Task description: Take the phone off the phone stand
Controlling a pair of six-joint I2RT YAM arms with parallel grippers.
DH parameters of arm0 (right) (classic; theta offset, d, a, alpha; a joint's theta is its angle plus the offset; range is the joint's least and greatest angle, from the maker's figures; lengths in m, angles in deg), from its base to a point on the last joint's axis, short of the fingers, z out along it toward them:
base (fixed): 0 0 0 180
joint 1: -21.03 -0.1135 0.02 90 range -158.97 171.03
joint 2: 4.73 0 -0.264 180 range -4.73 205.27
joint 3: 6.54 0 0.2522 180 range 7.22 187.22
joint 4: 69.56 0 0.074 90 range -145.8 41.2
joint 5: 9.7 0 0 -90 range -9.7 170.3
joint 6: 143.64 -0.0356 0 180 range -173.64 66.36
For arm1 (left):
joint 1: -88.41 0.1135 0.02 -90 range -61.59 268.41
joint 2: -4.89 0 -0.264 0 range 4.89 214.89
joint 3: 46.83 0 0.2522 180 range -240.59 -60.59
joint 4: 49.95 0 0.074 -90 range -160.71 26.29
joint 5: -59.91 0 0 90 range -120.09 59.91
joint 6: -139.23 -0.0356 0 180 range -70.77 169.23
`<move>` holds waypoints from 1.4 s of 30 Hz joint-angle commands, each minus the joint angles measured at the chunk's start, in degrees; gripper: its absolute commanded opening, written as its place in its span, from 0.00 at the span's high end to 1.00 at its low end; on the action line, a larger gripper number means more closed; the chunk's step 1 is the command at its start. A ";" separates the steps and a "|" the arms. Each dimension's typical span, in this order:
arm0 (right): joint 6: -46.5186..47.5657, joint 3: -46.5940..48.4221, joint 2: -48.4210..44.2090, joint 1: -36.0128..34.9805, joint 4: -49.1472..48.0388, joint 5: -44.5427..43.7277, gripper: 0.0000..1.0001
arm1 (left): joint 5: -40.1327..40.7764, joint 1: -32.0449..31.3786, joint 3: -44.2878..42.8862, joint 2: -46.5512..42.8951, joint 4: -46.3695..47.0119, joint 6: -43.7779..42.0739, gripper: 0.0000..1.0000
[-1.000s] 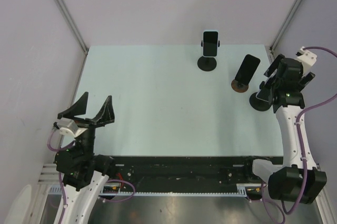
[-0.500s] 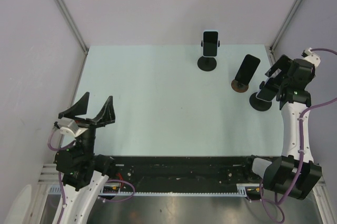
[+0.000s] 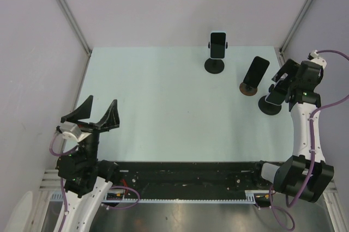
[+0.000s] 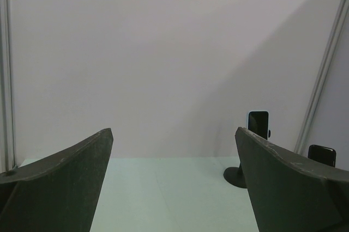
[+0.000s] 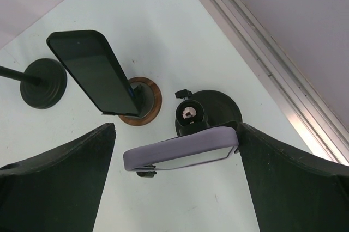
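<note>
The right gripper [image 5: 174, 134], jaws spread wide, hangs over a lavender-cased phone [image 5: 180, 153] on its black stand [image 5: 212, 104], far right; the left gripper [image 3: 90, 111] gapes, near left.

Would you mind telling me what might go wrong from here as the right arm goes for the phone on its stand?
1. The lavender-cased phone nearly fills the gap in the open right hand, so a small offset may shove it instead of clamping it.
2. It sits on its stand; if the cradle grips it tightly, lifting may drag or tip the stand.
3. The black phone leans close by, and a finger could knock it.
</note>
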 commanded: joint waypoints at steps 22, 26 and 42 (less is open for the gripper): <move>2.17 -6.01 -8.41 -3.71 -3.39 1.68 0.86 | -1.12 -0.60 -0.06 -1.02 0.50 -0.49 0.00; 2.78 -6.01 -11.58 -6.96 -3.39 1.85 1.00 | -1.55 -0.60 -0.14 0.56 0.50 -0.49 0.00; 5.42 -4.60 -8.79 -43.08 -9.88 -0.43 1.00 | -3.05 -0.60 -0.41 3.37 0.50 -0.84 0.00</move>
